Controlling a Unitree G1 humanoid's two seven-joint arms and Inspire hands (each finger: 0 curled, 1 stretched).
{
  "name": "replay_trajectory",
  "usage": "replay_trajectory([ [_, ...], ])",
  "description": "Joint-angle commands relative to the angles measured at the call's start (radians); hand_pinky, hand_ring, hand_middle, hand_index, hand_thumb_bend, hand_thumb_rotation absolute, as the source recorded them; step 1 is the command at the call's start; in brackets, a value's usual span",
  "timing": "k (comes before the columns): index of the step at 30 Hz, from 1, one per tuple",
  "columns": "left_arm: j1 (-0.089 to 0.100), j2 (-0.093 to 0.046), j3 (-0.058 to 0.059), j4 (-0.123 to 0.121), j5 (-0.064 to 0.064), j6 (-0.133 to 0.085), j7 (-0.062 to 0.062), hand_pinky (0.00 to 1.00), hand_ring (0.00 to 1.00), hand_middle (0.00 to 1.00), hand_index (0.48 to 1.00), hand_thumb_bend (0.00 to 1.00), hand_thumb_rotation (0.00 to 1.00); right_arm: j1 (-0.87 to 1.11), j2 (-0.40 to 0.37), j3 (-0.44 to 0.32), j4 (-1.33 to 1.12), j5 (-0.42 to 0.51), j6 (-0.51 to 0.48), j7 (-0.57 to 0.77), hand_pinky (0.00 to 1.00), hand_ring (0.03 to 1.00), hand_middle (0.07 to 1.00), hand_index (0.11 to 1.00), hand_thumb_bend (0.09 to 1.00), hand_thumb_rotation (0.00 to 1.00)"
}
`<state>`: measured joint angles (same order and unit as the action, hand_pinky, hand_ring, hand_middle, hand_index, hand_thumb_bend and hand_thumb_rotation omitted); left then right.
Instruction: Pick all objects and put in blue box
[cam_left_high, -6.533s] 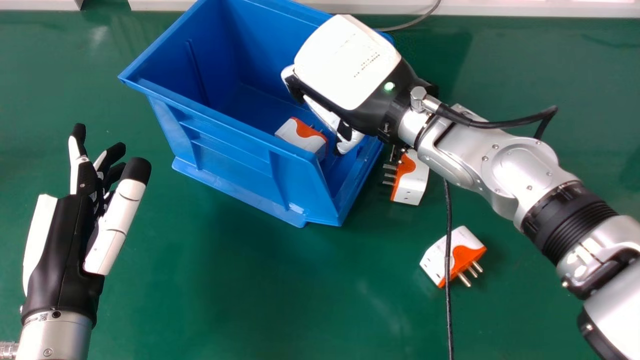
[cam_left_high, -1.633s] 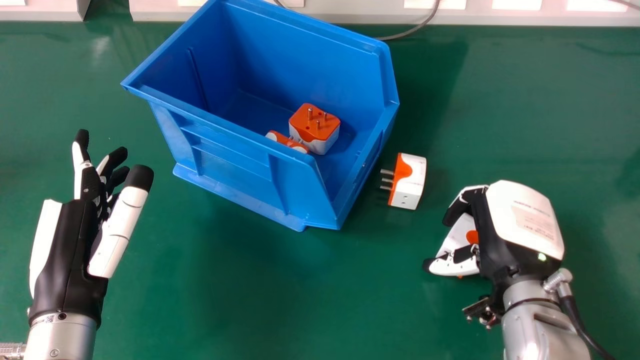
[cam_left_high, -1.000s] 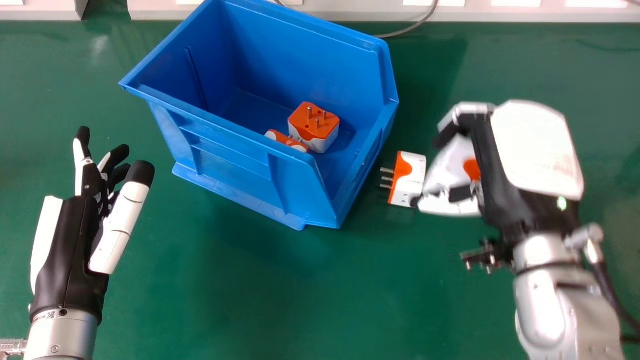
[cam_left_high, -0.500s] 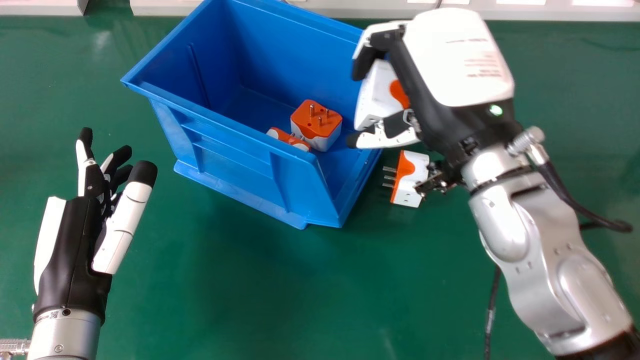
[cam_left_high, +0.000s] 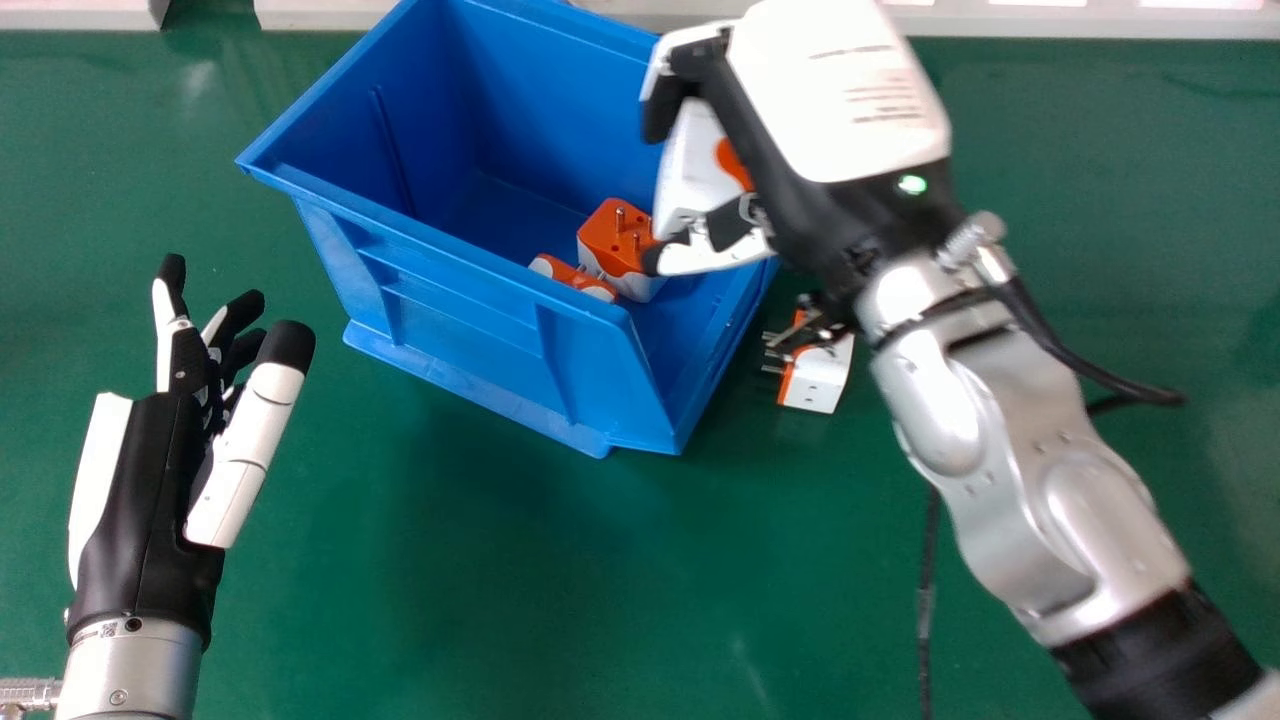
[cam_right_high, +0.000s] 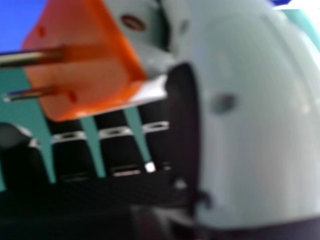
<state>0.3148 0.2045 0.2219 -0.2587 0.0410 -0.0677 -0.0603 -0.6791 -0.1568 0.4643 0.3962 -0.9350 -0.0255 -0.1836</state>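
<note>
The right hand (cam_left_high: 835, 90) is pinching a white-and-orange adapter (cam_left_high: 688, 165) between curled fingers and thumb over the blue box (cam_left_high: 480, 290), its long axis running nearly up and down the head view, slightly slanted. The right hand view is baring its metal prongs (cam_right_high: 37, 57), pointing away from the thumb, which the hand is masking in the head view. Compared with half a second ago, hand and adapter are sitting farther in over the box, while the left hand (cam_left_high: 140, 480) is idling, spread, at the head view's left.

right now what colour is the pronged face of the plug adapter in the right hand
Orange; it shows best in the right hand view.
</note>
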Motion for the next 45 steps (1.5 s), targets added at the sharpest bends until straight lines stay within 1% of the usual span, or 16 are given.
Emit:
replay_trajectory([
  [1,0.007,-0.001,0.002,-0.030,0.003,0.002,0.004,0.87,0.92,0.94,0.922,0.75,0.91,-0.091,0.030,0.005,0.056,0.016,-0.021,-0.038,0.05,0.099,0.191,0.479,0.485,0.15],
  [3,0.008,-0.002,0.001,-0.032,0.005,0.004,0.005,0.87,0.92,0.94,0.922,0.75,0.91,-0.134,0.056,0.013,0.121,0.025,-0.027,-0.044,0.05,0.103,0.196,0.483,0.485,0.15],
  [5,0.009,-0.004,-0.001,-0.037,0.006,0.008,0.006,0.87,0.92,0.94,0.922,0.75,0.91,-0.173,0.081,0.022,0.178,0.035,-0.026,-0.051,0.08,0.141,0.253,0.485,0.486,0.15],
  [7,0.014,-0.006,-0.002,-0.047,0.005,0.013,0.007,0.87,0.92,0.94,0.921,0.75,0.91,-0.215,0.109,0.030,0.237,0.040,-0.019,-0.062,0.18,0.269,0.380,0.486,0.488,0.14],
  [10,0.020,-0.010,-0.004,-0.058,0.003,0.017,0.007,0.87,0.92,0.94,0.922,0.74,0.91,-0.251,0.138,0.034,0.295,0.051,-0.022,-0.082,0.26,0.345,0.420,0.483,0.491,0.14],
  [14,0.023,-0.017,-0.010,-0.071,0.008,0.028,0.009,0.87,0.92,0.94,0.921,0.74,0.91,-0.272,0.172,0.038,0.354,0.064,-0.033,-0.137,0.27,0.322,0.382,0.479,0.499,0.11],
  [16,0.024,-0.019,-0.010,-0.074,0.008,0.031,0.008,0.87,0.92,0.94,0.922,0.74,0.91,-0.276,0.175,0.045,0.372,0.067,-0.041,-0.153,0.26,0.312,0.440,0.474,0.513,0.04],
  [18,0.023,-0.021,-0.010,-0.075,0.005,0.033,0.006,0.87,0.92,0.94,0.922,0.74,0.91,-0.281,0.157,0.074,0.375,0.041,-0.034,-0.145,0.29,0.351,0.468,0.469,0.513,0.03],
  [20,0.024,-0.022,-0.009,-0.076,0.005,0.033,0.004,0.87,0.92,0.94,0.923,0.74,0.91,-0.286,0.142,0.096,0.374,0.022,-0.025,-0.135,0.57,0.691,0.755,0.711,0.558,0.45],
  [22,0.025,-0.024,-0.010,-0.078,0.003,0.033,0.002,0.87,0.92,0.94,0.924,0.74,0.91,-0.287,0.129,0.112,0.368,0.010,-0.016,-0.127,0.73,0.859,0.904,0.853,0.584,0.67],
  [24,0.024,-0.024,-0.009,-0.078,0.000,0.033,0.001,0.87,0.92,0.94,0.925,0.74,0.91,-0.286,0.122,0.119,0.363,0.006,-0.011,-0.123,0.82,0.944,0.969,0.936,0.597,0.77],
  [26,0.021,-0.024,-0.009,-0.075,-0.002,0.033,-0.001,0.87,0.92,0.94,0.925,0.74,0.91,-0.284,0.116,0.125,0.358,0.004,-0.002,-0.125,0.90,0.986,0.992,0.982,0.605,0.85],
  [32,0.017,-0.021,-0.006,-0.070,-0.004,0.033,-0.005,0.87,0.92,0.95,0.927,0.75,0.91,-0.279,0.110,0.131,0.346,0.007,0.028,-0.131,0.99,1.000,1.000,1.000,0.634,0.95],
  [39,0.013,-0.019,-0.004,-0.060,-0.002,0.029,-0.005,0.87,0.92,0.95,0.927,0.75,0.91,-0.261,0.093,0.135,0.301,0.001,0.061,-0.128,1.00,1.000,1.000,1.000,0.630,0.98],
  [43,0.014,-0.019,-0.005,-0.067,0.001,0.032,-0.004,0.87,0.92,0.95,0.927,0.75,0.91,-0.246,0.078,0.133,0.254,0.001,0.076,-0.122,1.00,1.000,1.000,1.000,0.610,0.99],
  [45,0.012,-0.018,-0.004,-0.060,0.002,0.029,-0.003,0.87,0.92,0.95,0.927,0.75,0.91,-0.225,0.064,0.126,0.207,0.005,0.085,-0.111,1.00,1.000,1.000,1.000,0.596,0.99],
])
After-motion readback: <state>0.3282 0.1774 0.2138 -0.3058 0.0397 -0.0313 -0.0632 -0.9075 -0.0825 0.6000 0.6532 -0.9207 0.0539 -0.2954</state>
